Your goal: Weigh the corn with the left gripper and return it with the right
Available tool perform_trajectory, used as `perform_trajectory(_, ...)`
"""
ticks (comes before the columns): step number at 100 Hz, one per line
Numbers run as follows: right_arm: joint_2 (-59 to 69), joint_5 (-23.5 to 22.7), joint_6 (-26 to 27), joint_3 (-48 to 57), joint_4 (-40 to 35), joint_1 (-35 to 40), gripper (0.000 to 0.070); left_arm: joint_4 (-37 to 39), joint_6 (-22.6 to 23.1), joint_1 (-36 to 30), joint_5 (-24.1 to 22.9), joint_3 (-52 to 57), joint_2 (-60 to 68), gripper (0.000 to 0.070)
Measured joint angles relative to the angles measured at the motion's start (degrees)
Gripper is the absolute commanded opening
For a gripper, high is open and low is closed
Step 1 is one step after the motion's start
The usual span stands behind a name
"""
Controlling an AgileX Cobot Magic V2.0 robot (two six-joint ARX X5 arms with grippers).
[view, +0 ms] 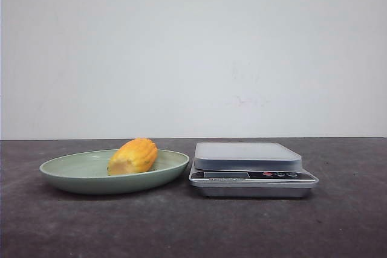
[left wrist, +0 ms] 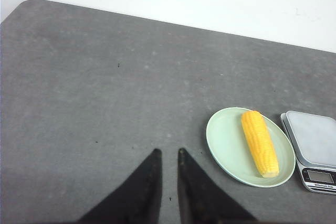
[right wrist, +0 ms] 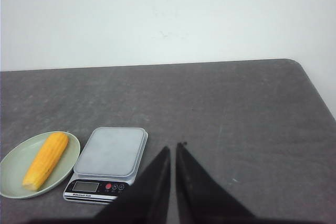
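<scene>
Both grippers' jaws nearly together, apparently empty; long yellow corn (left wrist: 260,142) lies on green plate (left wrist: 222,140).

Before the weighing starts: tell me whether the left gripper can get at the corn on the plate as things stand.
Probably yes. The corn lies uncovered on the green plate, with nothing on top of it. Bare table lies between it and the left gripper, whose fingers are nearly together and empty. The scale sits beyond the plate, out of the way.
</scene>
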Motion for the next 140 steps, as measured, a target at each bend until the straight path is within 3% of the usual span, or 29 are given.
perform_trajectory(68,0.00,0.00,0.13,0.00,0.39,0.00,0.0009,0.00,0.00,0.92,-0.04,0.00,-0.02,0.0011)
perform_trajectory(83,0.00,0.00,0.13,0.00,0.39,0.00,0.0009,0.00,0.22,8.07,-0.39,0.00,-0.09,0.0011)
perform_trajectory(106,0.00,0.00,0.13,0.00,0.39,0.00,0.0009,3.19,3.32,25.88,-0.31,-2.47,-3.76,0.0012)
perform_trajectory(119,0.00,0.00,0.13,0.00,0.39,0.00,0.0009,16.72,8.07,35.10,7.80,-10.93,-7.89,0.0011)
perform_trajectory(140,0.00,0.00,0.15,0.00,0.39,0.00,0.0009,46.51,17.40,46.69,32.26,-34.86,-16.06,0.0012)
